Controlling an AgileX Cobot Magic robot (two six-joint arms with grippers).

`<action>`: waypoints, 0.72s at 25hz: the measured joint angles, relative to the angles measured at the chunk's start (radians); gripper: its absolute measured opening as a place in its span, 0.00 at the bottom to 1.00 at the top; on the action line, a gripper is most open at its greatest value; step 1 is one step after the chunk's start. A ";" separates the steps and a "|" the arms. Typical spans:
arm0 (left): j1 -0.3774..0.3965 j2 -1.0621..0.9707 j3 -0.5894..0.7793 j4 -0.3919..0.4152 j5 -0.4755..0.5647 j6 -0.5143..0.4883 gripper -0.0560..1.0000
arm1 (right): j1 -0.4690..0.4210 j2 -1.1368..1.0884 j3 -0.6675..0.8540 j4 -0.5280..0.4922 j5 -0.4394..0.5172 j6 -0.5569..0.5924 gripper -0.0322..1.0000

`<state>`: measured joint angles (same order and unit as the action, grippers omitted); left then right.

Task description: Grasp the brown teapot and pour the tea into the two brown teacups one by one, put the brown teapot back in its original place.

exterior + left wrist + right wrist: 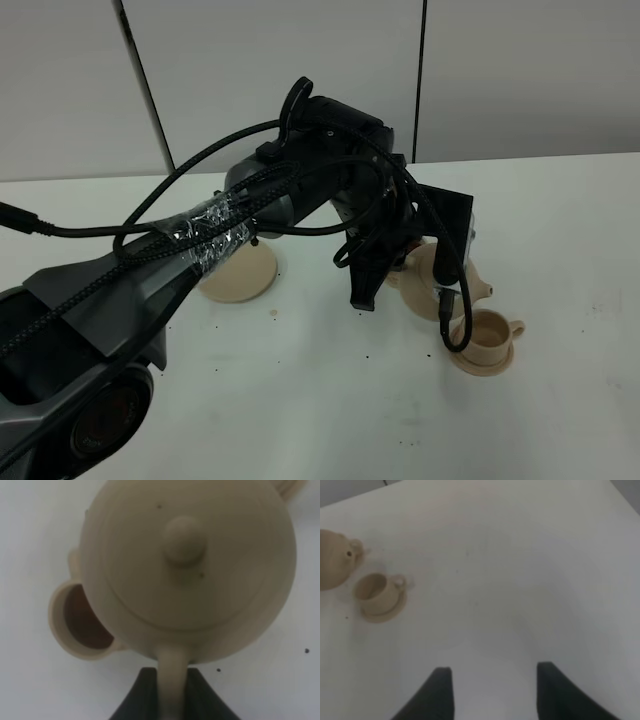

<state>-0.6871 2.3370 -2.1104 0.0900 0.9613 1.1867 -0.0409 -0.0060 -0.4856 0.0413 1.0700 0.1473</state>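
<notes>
left tool (172, 692) clamped on brown teapot (185, 570) loop handle | ceramic: likely stiff, slick, fragile; lid may slip | right tool (492, 690) apart, empty

Black, cable-wrapped left arm (200, 240) extended across the middle, wrist bent downward, with the dark left gripper (172, 675) clamped on the loop handle of the squat beige-tan ceramic teapot (200, 580). Dark right gripper (493, 670) - fingers spread apart, holding nothing.

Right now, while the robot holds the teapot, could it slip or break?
Probably breakable: the teapot looks like smooth, hard ceramic. It might twist or slip, since the left gripper pinches only its thin handle. The round body looks heavy for that small grip.
</notes>
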 joint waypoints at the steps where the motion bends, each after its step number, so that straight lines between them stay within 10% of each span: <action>1: -0.005 0.000 0.000 0.010 -0.003 0.004 0.21 | 0.000 0.000 0.000 0.000 0.000 0.000 0.40; 18: -0.056 0.000 0.000 0.181 -0.009 0.014 0.21 | 0.000 0.000 0.000 0.000 0.000 0.001 0.40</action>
<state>-0.7429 2.3370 -2.1104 0.2711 0.9520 1.2011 -0.0409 -0.0060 -0.4856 0.0413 1.0700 0.1482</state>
